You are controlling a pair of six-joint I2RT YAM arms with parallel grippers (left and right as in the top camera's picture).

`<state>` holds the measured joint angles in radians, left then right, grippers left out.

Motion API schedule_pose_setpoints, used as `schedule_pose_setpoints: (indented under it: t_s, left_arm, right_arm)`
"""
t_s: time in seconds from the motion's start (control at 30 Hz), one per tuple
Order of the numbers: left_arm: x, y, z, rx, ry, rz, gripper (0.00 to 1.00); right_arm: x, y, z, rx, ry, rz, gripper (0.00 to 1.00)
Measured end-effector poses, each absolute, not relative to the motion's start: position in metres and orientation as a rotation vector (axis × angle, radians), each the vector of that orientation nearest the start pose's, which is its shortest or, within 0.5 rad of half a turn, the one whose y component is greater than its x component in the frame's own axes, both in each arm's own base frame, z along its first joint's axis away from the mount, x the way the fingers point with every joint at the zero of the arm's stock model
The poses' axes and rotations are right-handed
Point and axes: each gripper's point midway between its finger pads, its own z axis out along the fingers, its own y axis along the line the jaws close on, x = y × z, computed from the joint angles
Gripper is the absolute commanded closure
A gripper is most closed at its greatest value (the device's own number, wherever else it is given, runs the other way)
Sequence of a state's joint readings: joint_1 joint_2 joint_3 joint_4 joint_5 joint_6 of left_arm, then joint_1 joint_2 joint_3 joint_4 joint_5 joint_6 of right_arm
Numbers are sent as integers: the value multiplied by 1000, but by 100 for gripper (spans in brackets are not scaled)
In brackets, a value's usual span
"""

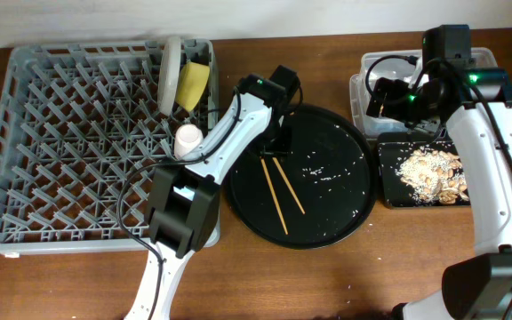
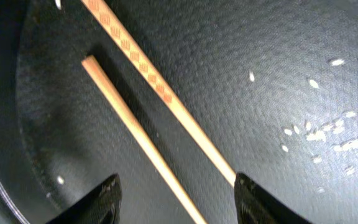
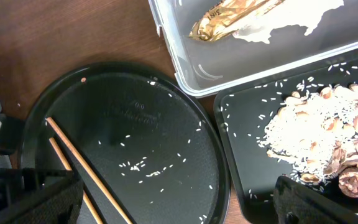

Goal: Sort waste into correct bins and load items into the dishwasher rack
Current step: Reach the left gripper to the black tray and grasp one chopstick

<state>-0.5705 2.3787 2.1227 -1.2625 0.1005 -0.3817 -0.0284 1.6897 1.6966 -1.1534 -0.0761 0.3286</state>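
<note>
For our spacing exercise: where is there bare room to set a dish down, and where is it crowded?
Free: the dishwasher rack left of the plate; the round tray right of the chopsticks, bar rice grains. Crowded: the rack's right edge, holding plate, yellow bowl, white cup.

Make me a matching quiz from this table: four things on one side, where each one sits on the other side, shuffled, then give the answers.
Things
1. chopsticks
2. wrapper
3. scraps
4. bowl

Places
A. in the clear tub
B. in the rack
C. on the round tray
D. in the rectangular black tray

Pairs: 1-C, 2-A, 3-D, 4-B
</note>
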Motion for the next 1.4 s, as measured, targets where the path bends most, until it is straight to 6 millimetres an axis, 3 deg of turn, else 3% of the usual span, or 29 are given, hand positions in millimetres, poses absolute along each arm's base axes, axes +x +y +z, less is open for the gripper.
schedule_pose_setpoints:
  t_s: [0.1,0.27,0.5,0.6,0.77,0.93,1.4]
  left_arm:
    - [398,-277,33,215,3095,-208,44]
    - [403,-295,32,217,3039,-232,47]
    - [389,-313,31,310,3001,-140,49]
    - [386,-307,23,285,3014,-97,55]
    - [385,-300,16,198,3026,-58,56]
    - [384,-298,14,174,3031,-48,70]
    - [385,-296,12,140,3042,-69,75]
  right_arm:
    - [397,2,214,462,2687,190,1]
    - [397,2,214,462,2687,190,1]
    - [397,2,214,462,2687,191,1]
    - [397,2,214,462,2687,190,2]
    - [397,2,214,462,2687,190,2]
    - [397,2,214,462,2687,190,2]
    - [397,2,214,462,2687,191,2]
